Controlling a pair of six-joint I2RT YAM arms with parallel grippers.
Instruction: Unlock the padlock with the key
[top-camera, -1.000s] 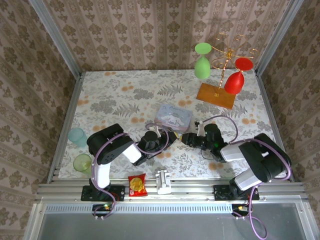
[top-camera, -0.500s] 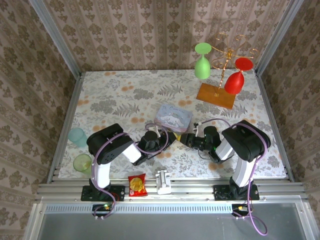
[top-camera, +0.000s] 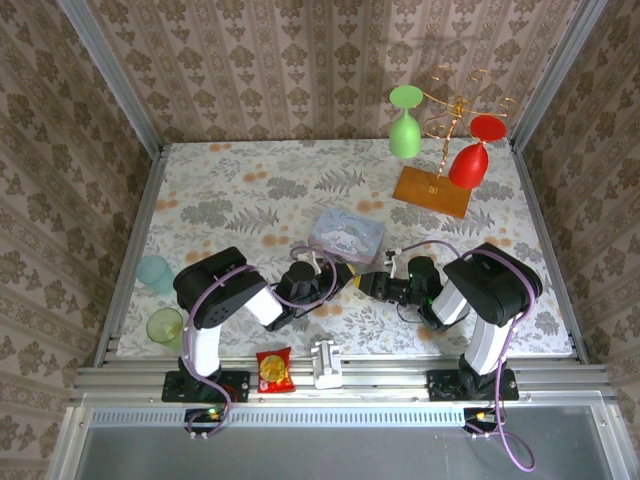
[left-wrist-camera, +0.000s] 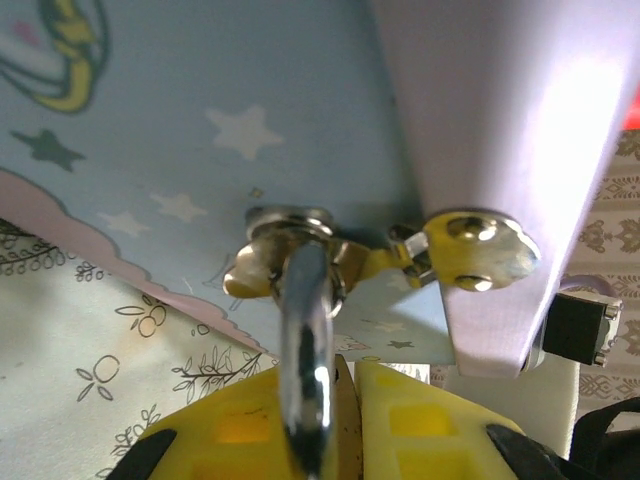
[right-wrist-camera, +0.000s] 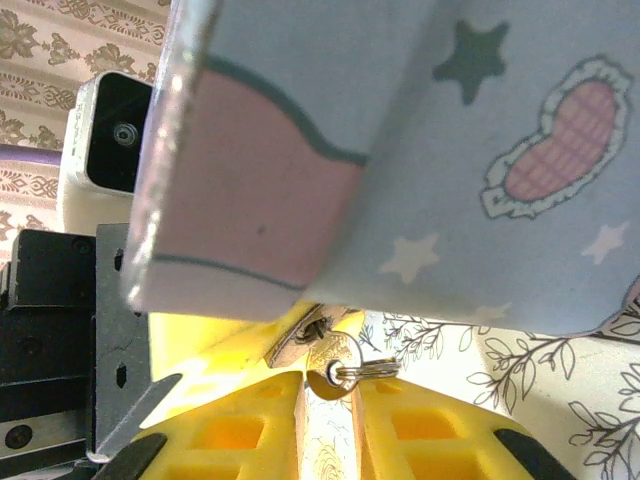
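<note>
Step in hand: getting the key into the lock. My left gripper (left-wrist-camera: 338, 392) is clenched on the padlock (left-wrist-camera: 305, 340), yellow pads (left-wrist-camera: 420, 425) either side of its chrome shackle, which runs up thru the gold hasp (left-wrist-camera: 440, 245) on the pale blue cartoon tin (left-wrist-camera: 200, 120). So the padlock hangs at the tin's edge, locked on as far as I can judge. Its brass body is mostly hidden betw. my pads.

My right gripper (right-wrist-camera: 328, 398) is part open at the key (right-wrist-camera: 322, 380). The bow w/ its small split ring (right-wrist-camera: 358, 372) pokes out just above the pad tips, blade pointing up twd the tin's underside. The tip meets a bit of brassy metal there, but I can't tell if it's in the keyway or just resting vs. the body or hasp; too dark & cramped. From above, both grippers meet nose to nose just in front of the tin on the floral tablecloth (top-camera: 250, 200), nearly touching.

Judgement: approx. mid-task. Lock held, key not held, insertion not confirmed, no turn yet.

Next move needs:
- L holds the lock steady w/o twisting the hasp.
- R grips the key, lines the blade up w/ the keyway, pushes in straight, then rotates the wrist.

I have no grip on the key yet, so it may pivot or slip if pushed off-axis. The tin is prob. light and could slide if either arm shoves.
</note>
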